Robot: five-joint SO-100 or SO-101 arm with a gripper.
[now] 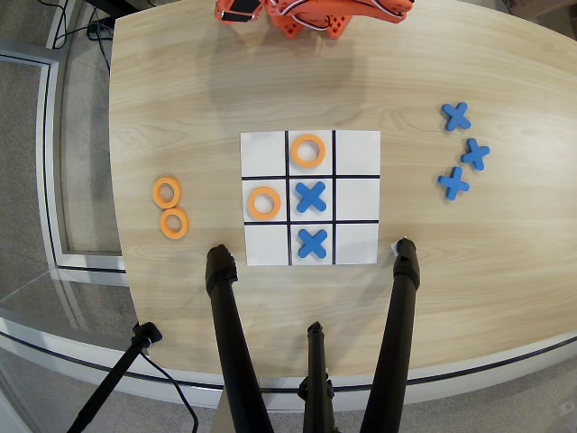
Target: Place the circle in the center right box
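Orange rings (167,192), blue crosses (311,197) — white grid (357,153) lined black; pale wood-grain table (198,90); arm apparently orange.

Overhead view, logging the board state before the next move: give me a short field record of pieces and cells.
grid: 3x3 paper grid, on the wooden table
rings on grid: top middle, middle left
crosses on grid: centre, bottom middle
spare rings: two, left of grid
spare crosses: three, right of grid
middle right cell: empty
arm: orange gripper at top edge, fingers in view
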